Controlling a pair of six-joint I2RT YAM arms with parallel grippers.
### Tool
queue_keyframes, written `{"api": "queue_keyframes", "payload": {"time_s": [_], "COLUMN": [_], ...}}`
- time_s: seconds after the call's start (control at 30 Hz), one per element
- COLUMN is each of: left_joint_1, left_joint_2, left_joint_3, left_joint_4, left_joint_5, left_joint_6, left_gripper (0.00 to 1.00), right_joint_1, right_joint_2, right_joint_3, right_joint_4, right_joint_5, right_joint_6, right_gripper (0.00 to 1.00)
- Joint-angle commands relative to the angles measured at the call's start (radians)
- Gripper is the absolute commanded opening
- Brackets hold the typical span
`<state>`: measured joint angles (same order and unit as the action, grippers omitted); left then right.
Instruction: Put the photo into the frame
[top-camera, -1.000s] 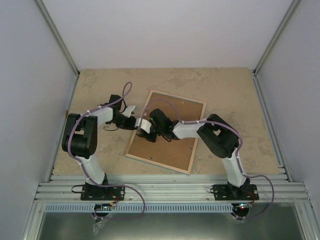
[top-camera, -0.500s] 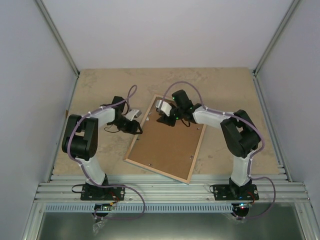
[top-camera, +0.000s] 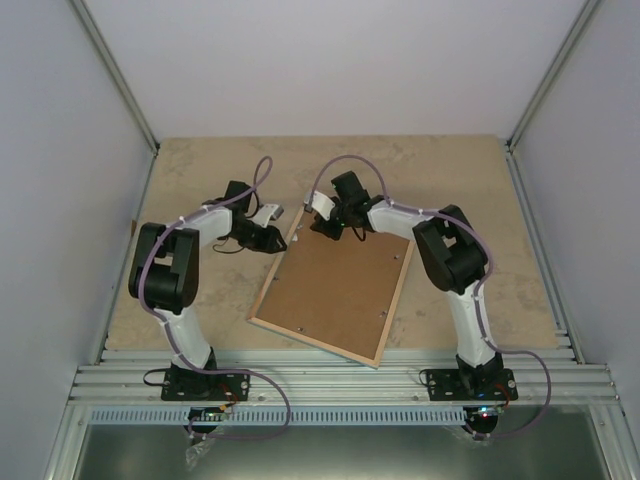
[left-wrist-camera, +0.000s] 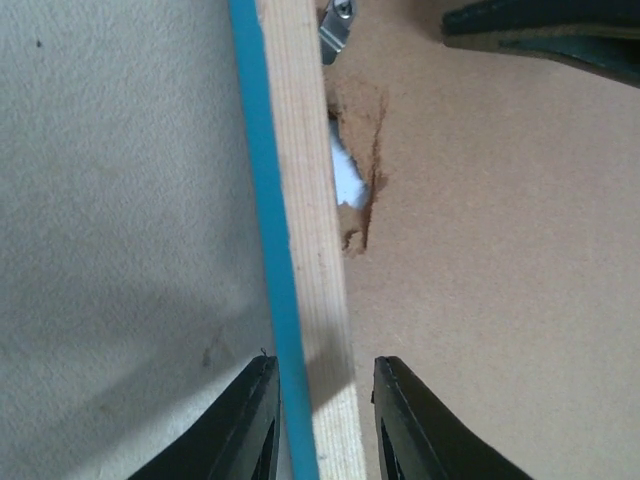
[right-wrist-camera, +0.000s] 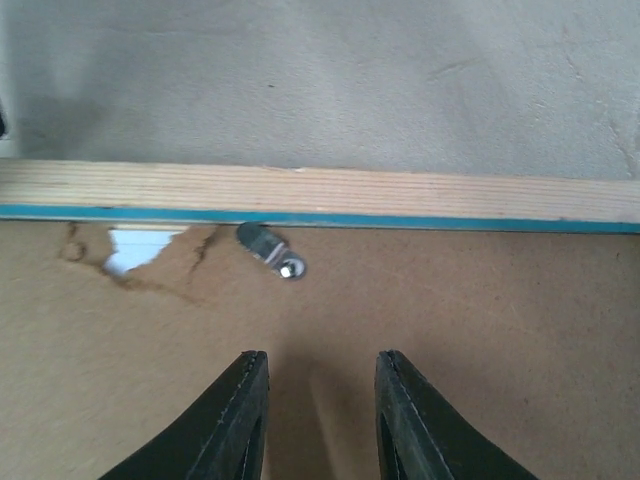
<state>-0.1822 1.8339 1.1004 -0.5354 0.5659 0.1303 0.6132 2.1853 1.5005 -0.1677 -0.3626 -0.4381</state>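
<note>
Loosely, left jaws straddle the frame (left-wrist-camera: 305, 180).

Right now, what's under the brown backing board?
A patch of white shows through a tear in the board beside the frame rail. The board covers everything else, so the photo cannot be seen.

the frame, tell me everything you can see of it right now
The frame lies face down and skewed on the table. It is a thin rectangle of light wood with a blue strip along its edge. A brown backing board fills it, with a small metal tab at the left rail. Beside the tab the board is torn and white shows through. The left pincer straddles the left rail, open. The right pincer is open over the board near the far rail.
</note>
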Motion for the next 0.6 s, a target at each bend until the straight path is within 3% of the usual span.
{"api": "queue_keyframes", "payload": {"time_s": [0.0, 0.57], "left_joint_1": [0.003, 0.002], "left_joint_2": [0.024, 0.05], "left_joint_3": [-0.016, -0.036], "left_joint_4": [0.032, 0.037], "left_joint_5": [-0.017, -0.008], "left_joint_6": [-0.006, 0.01], "left_gripper": [0.28, 0.18], "right_joint_1": [0.025, 0.04], "right_joint_2": [0.052, 0.159], "right_joint_3": [0.062, 0.159], "right_joint_4": [-0.002, -0.132], "right_joint_5": [0.05, -0.074], "right_joint_6": [0.008, -0.154], "right_gripper": [0.32, 0.3]}}
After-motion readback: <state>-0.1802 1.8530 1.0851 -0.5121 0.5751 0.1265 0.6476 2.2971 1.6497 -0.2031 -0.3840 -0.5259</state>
